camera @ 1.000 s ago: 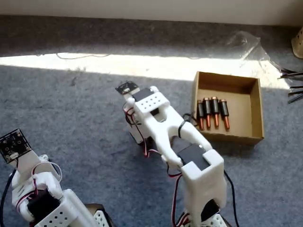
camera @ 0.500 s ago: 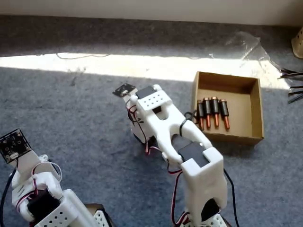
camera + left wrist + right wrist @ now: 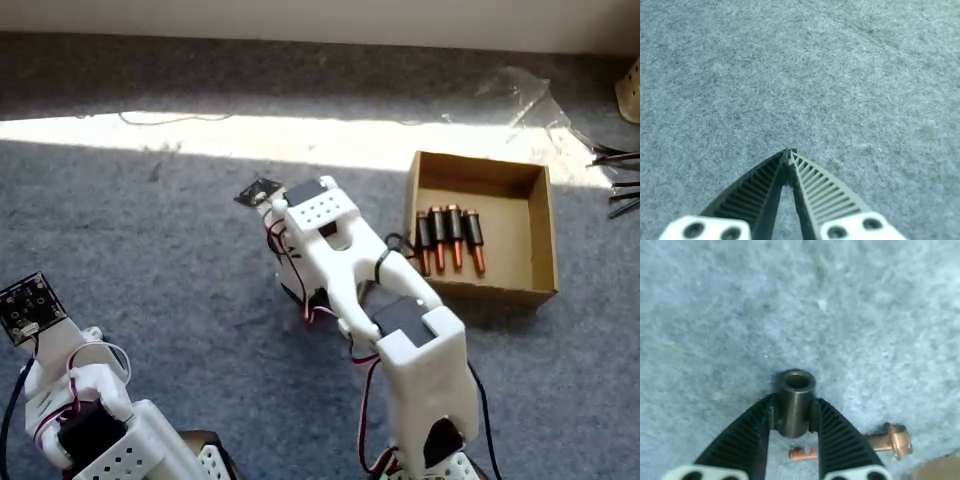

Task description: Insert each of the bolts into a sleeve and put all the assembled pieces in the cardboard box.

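Observation:
My right gripper (image 3: 792, 415) is shut on a dark metal sleeve (image 3: 794, 402), held upright with its open bore showing, just above the grey carpet. A copper bolt (image 3: 885, 441) lies on the carpet right beside the sleeve, partly hidden by one finger. In the high view the right arm (image 3: 345, 262) stretches over the carpet left of the cardboard box (image 3: 540, 235), which holds several assembled bolt-and-sleeve pieces (image 3: 451, 238) side by side. My left gripper (image 3: 788, 155) is shut on nothing over bare carpet; its arm (image 3: 60, 385) sits at the lower left.
A clear plastic bag (image 3: 520, 95) lies on the carpet beyond the box. Black cables (image 3: 615, 155) stick in from the right edge. A bright sunlit strip (image 3: 250, 135) crosses the grey carpet.
The right arm's wrist has shifted a little to the left and away from the box. The left arm has stayed still.

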